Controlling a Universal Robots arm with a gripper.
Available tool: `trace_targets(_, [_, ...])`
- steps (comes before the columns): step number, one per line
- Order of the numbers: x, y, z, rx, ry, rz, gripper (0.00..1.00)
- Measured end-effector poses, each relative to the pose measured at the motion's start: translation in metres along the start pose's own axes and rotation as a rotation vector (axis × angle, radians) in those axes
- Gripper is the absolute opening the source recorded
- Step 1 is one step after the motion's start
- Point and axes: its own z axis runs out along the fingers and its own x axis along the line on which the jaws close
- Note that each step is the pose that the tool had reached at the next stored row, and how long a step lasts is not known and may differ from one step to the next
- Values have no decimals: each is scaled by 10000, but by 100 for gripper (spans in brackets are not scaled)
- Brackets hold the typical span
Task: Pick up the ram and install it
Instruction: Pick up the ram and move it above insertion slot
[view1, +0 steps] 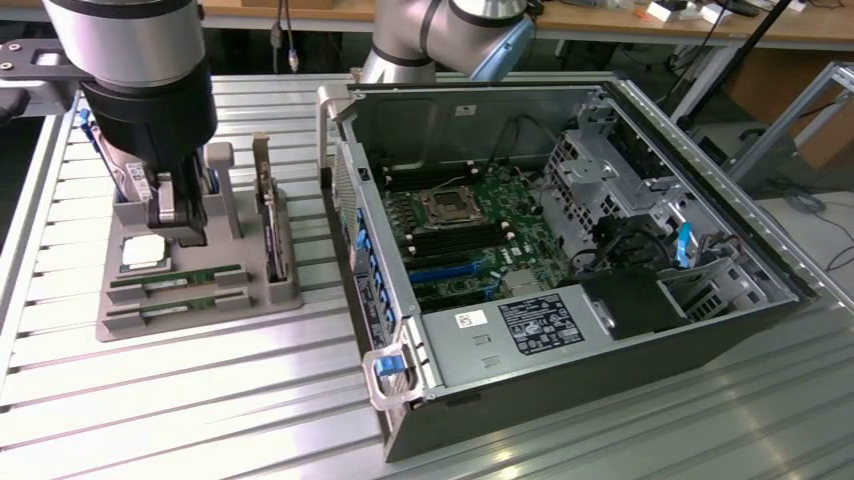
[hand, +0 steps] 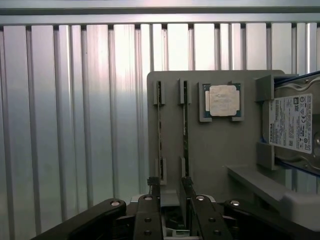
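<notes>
My tool (hand: 170, 189) hangs open over the grey plastic parts tray (hand: 215, 150). The long thin green ram stick (hand: 185, 135) sits edge-up in its slot, apparently my target. I'd centre across it, square up, descend straight and grip mid-length.

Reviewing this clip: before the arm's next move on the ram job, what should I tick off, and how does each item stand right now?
1. Gripper open and empty: ok.
2. Two long thin green ram sticks seated on edge in the grey plastic holder tray: ok.
3. Gripper high over the ram end of the tray: ok.
4. Which stick the gripper is lined up on: cannot tell.
5. Square silver processor chip clear of the gripper: ok.
6. Black computer case open with the green motherboard exposed: ok. Whether a slot on it is free: cannot tell.
</notes>
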Motion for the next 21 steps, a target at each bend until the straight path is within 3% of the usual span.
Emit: trace_targets(21, [4, -6, 134, 1, 8, -12, 30])
